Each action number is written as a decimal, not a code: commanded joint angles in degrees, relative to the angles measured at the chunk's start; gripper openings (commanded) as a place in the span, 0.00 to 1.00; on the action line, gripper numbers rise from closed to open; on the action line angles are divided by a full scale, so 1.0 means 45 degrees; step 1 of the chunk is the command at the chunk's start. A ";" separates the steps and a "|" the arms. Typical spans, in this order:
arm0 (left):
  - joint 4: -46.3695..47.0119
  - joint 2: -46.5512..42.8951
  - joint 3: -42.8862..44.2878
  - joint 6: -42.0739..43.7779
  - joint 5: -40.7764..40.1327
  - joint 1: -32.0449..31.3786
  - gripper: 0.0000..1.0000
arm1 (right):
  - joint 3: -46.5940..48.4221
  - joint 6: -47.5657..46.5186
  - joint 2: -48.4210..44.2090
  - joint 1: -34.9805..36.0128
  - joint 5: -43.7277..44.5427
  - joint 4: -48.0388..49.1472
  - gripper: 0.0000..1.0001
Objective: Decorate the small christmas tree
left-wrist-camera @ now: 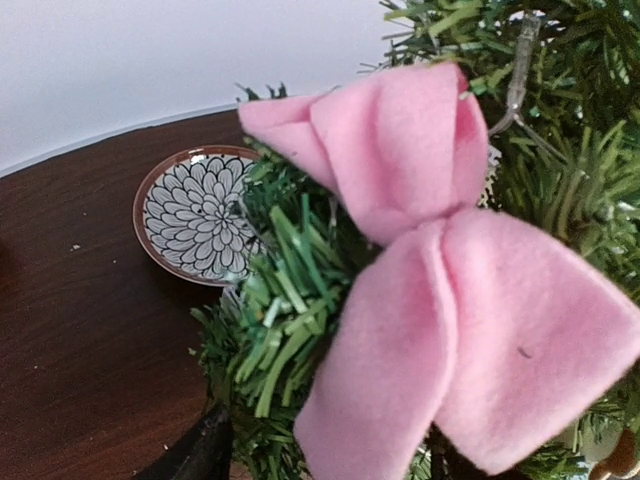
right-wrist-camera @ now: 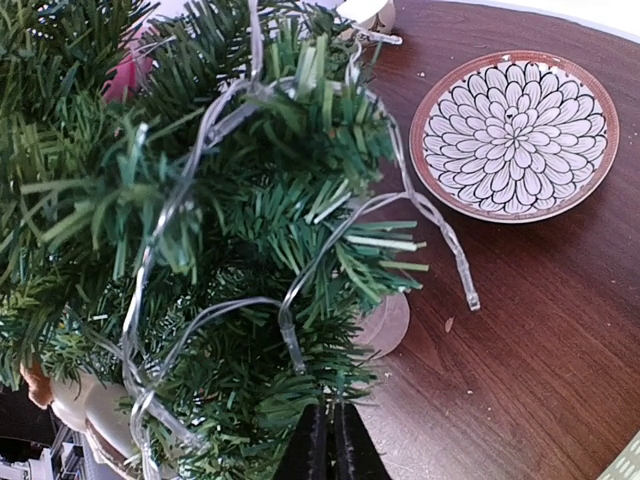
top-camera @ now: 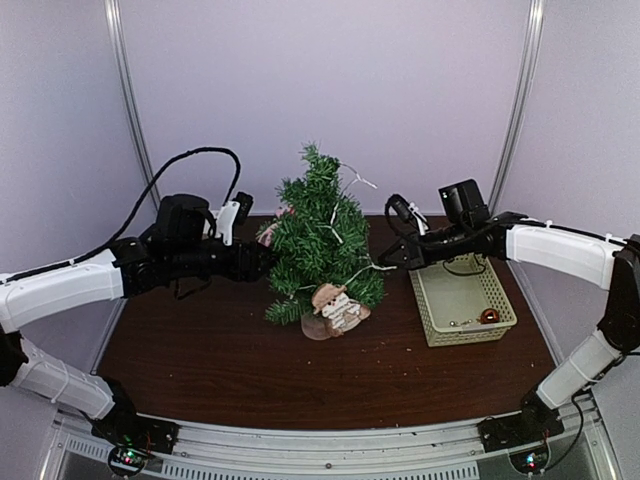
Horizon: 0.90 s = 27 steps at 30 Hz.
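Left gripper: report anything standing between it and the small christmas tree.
Only the pink felt bow: it lies against the branches of the small christmas tree, straight ahead of the left gripper, which is at the tree's left side. Nothing else shows between them.

Tree with light string; left gripper in its left branches, right gripper at right; basket beyond.

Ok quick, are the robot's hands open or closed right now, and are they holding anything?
Left gripper: looks open, pink bow right in front.
Right gripper: shut by the light string; a grip cannot be told.
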 commanded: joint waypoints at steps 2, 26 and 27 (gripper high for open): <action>0.0681 0.0446 -0.0009 0.0004 0.0352 0.0304 0.67 | -0.0416 0.0262 -0.0987 0.0182 -0.0253 0.0277 0.05; 0.1165 0.2617 0.1529 0.0736 0.1947 0.1329 0.66 | -0.1732 0.1981 -0.2591 0.1551 0.0513 0.1174 0.00; 0.1167 0.2665 0.1576 0.0775 0.1970 0.1346 0.66 | -0.1724 0.2039 -0.2632 0.1586 0.0472 0.1176 0.00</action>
